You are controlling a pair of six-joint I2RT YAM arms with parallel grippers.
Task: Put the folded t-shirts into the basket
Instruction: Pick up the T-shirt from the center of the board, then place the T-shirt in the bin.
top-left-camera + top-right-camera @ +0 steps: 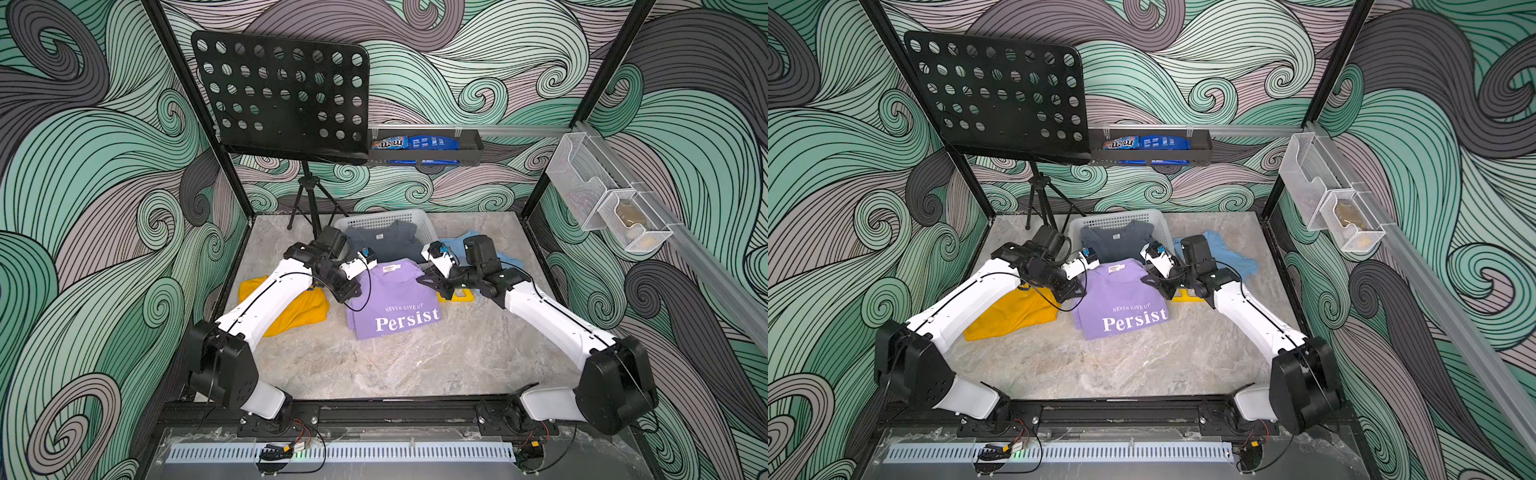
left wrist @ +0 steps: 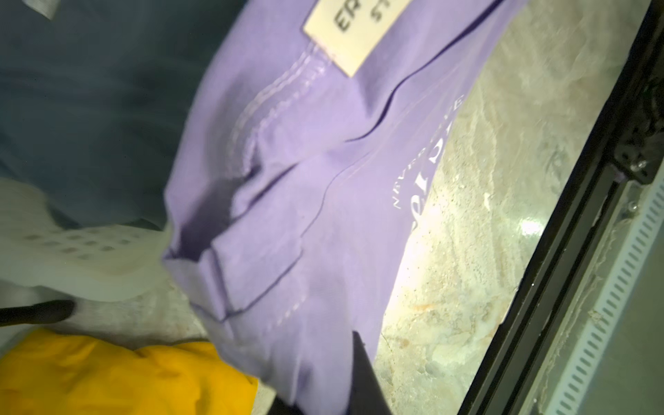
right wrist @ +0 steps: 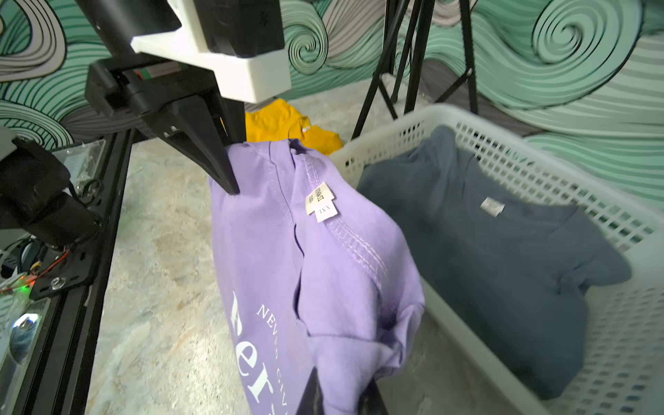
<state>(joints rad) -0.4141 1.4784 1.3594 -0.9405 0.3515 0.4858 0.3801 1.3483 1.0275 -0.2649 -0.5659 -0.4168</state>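
**Item in hand:** lilac folded cotton t-shirt with white "Persist" print [image 1: 395, 299].

**Location:** on the grey marbled table [image 1: 395, 365], just in front of the white perforated plastic basket [image 1: 386, 218]. The collar end is raised and the printed end lies on the table.

**Holds:** the left pincer [image 3: 228, 179] is clenched on one collar-end corner. The right pincer [image 1: 426, 280] is clenched on the opposite corner.

**Basket contents:** dark slate-grey folded t-shirt [image 1: 386, 245], lying flat inside.

**Awaiting:**
- Mustard-yellow folded t-shirt [image 1: 303, 309], on the table under the left arm.
- Light blue t-shirt [image 1: 1225, 253], on the table beside the basket, behind the right arm.

**Handling, as judged:**
- Raise both corners evenly, keeping the span between them taut so the middle does not sag and the folds do not open.
- Lift until the trailing printed end is clear of the table and above the near rim. A dragging hem could catch the rim and shove the basket.
- Carry the shirt forward until it is centred over the grey shirt; the basket looks barely wider than one shirt.
- Lower the printed end first, then let both corners go together.
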